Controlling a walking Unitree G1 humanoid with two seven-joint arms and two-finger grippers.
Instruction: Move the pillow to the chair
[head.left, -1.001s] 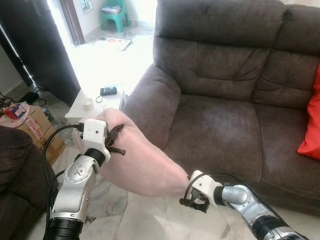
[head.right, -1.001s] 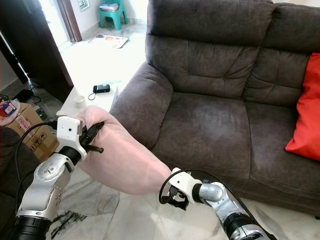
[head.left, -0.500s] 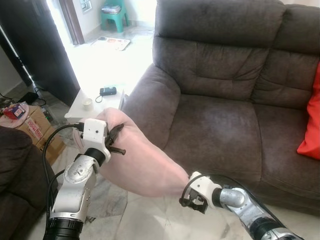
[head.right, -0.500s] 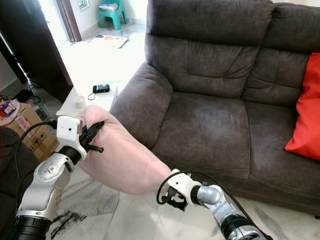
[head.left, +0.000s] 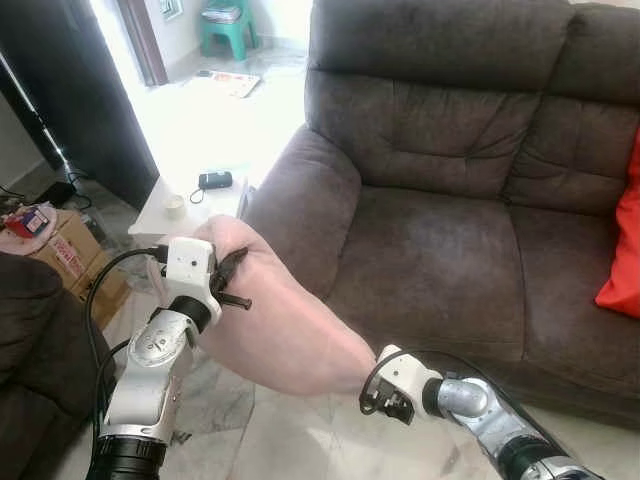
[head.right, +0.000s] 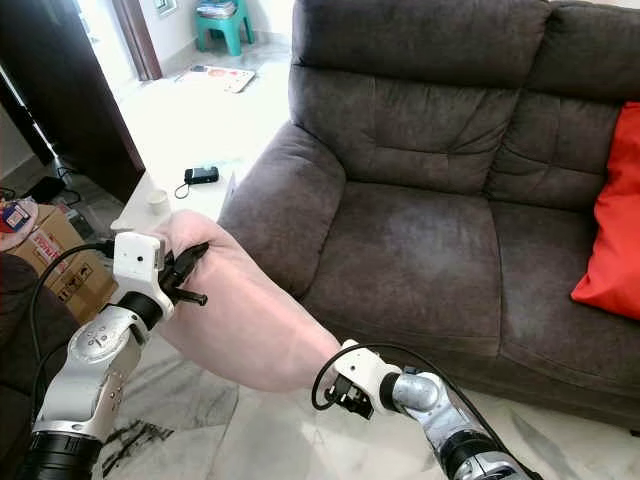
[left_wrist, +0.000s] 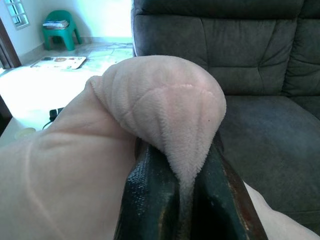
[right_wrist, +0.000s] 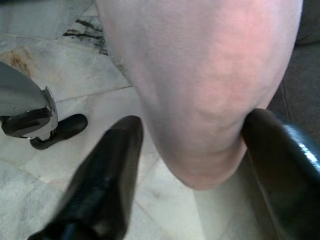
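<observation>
Pillow (head.left: 285, 330), pale pink and soft, slung in the air between both grippers, in front of the brown sofa (head.left: 440, 220) and just off its near armrest. Slopes down from upper left to lower right, above the marble floor (head.left: 300, 450), touching neither seat nor floor as far as can be seen.

Left gripper (head.left: 232, 278) raised at the pillow's upper end, black fingers (left_wrist: 150, 200) pinched hard together on a fold of the pink fabric; fold bulges up and over the fingertips in the left wrist view.

Right gripper (head.left: 388, 398) low, at the pillow's bottom end. Fingers spread wide apart with the rounded end of the pillow sitting between them; one finger (right_wrist: 280, 160) presses against the fabric, the other (right_wrist: 107, 185) stands just clear of it. Cradles rather than clamps.

Red cushion (head.left: 625, 250) propped at the far right of the sofa, well apart from the pillow. Small white table (head.left: 190, 205) beside the sofa's armrest, behind the left gripper, carrying a black device (head.left: 216, 181) and a small white cup (head.left: 175, 207). Green stool (head.left: 228, 30) far back on the bright floor. Cardboard box (head.left: 75, 255) on the floor left of the table, and the edge of a dark armchair (head.left: 30, 330) at the far left, beside the left arm.
</observation>
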